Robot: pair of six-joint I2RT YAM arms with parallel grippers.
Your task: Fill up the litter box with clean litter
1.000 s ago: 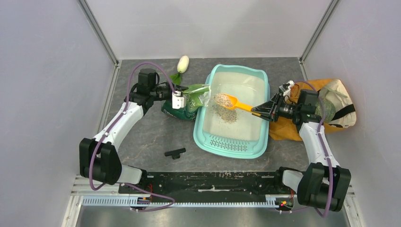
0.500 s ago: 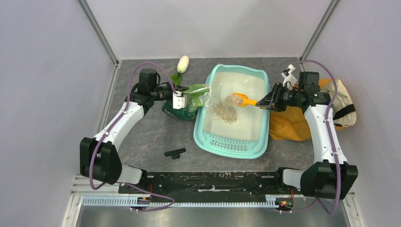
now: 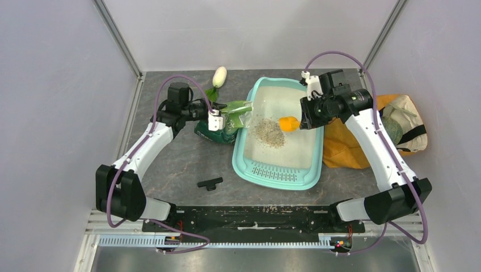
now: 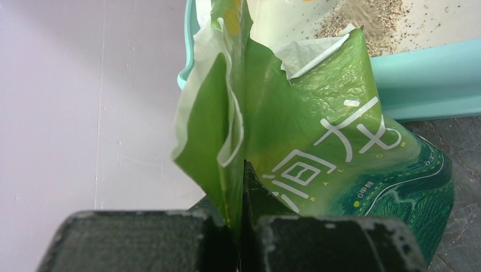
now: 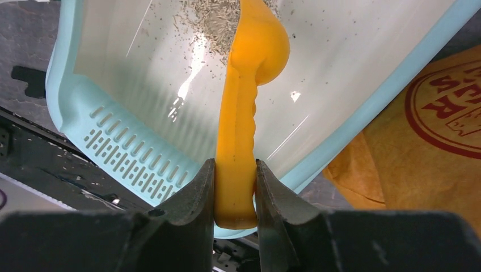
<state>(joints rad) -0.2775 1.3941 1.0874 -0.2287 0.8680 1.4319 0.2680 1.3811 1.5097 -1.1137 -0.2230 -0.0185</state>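
The teal litter box (image 3: 245,148) lies mid-table, with its grille (image 3: 274,171) at the near end. A small pile of beige-grey litter (image 3: 268,132) lies in its white basin; it also shows in the right wrist view (image 5: 212,22). My right gripper (image 3: 305,118) is shut on the handle of the orange scoop (image 5: 245,119), which hangs bowl-down over the basin (image 5: 142,68). My left gripper (image 3: 214,120) is shut on the top edge of the green pouch (image 4: 317,130), holding it upright against the box's left rim (image 4: 420,79).
An orange cloth bag (image 3: 347,148) with a cream bag on it lies right of the box. A white-and-green object (image 3: 219,77) lies at the back. A small black part (image 3: 210,183) lies on the table near the front left.
My right arm has turned its wrist over the box. The scoop has tipped from level to bowl-down. The litter pile in the basin looks larger. The left arm has not moved.
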